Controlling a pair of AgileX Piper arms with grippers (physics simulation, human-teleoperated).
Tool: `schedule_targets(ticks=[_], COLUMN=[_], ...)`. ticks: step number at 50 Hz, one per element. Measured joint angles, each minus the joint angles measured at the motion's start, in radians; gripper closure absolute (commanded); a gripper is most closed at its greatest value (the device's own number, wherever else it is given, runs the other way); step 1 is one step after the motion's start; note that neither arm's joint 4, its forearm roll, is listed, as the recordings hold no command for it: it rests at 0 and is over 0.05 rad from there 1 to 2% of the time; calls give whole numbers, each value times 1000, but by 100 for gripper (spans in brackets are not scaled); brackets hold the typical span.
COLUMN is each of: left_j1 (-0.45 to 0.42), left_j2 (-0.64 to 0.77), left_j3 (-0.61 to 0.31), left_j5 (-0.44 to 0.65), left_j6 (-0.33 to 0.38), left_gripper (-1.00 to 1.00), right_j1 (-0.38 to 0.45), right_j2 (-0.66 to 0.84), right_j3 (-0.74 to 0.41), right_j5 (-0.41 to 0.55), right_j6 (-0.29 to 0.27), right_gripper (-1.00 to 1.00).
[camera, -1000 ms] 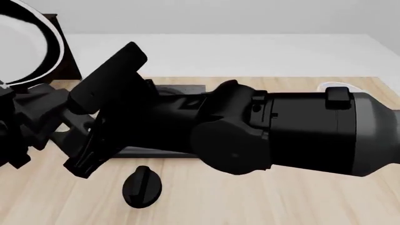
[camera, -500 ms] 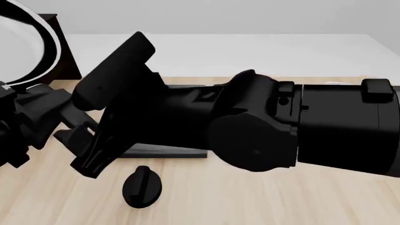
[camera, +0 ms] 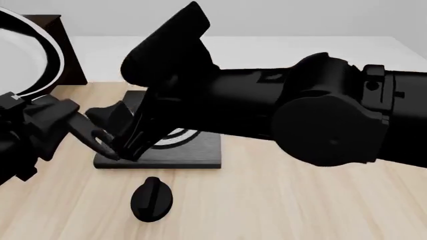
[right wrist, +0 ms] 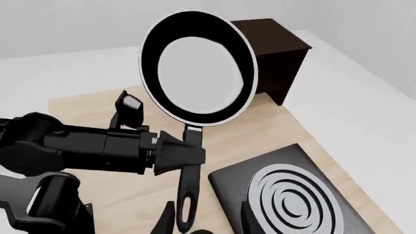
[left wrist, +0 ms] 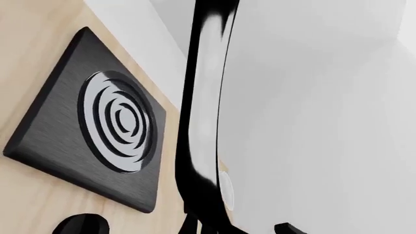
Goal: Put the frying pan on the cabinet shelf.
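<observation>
A light wooden tabletop point(camera: 280, 205) with fine straight grain fills the lower two thirds of the front view, its far edge running level about a third of the way down the frame. Beyond that edge lies a pale, nearly white floor point(camera: 267, 52), and above it, along the top of the frame, a plain light grey wall point(camera: 300, 17) without windows or fittings. The meeting of floor and wall shows as a soft straight line near the top. In the right wrist view the same white floor point(right wrist: 364, 117) spreads around the table's corner at the right of the frame. Light is even and diffuse, casting only faint, soft shadows on the wood.
</observation>
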Motion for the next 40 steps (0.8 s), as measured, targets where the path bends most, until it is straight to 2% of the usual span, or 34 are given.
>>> schedule_targets(ticks=[13, 22, 29, 40], left_j1=[26, 43, 54, 78], left_j2=[45, 69, 74, 101], left_j3=[43, 61, 46, 9], left_j5=[-77, -117, -119, -163], left_j6=[7, 11, 13, -15], left_gripper=[100, 100, 100, 100], right_j1=[-61, -203, -279, -374], right_j2=[-66, -140, -206, -349], right_j3=[24, 44, 69, 195], right_j5=[-23, -36, -26, -9], right_j6=[14, 16, 12, -5], right_gripper=[-100, -100, -100, -100])
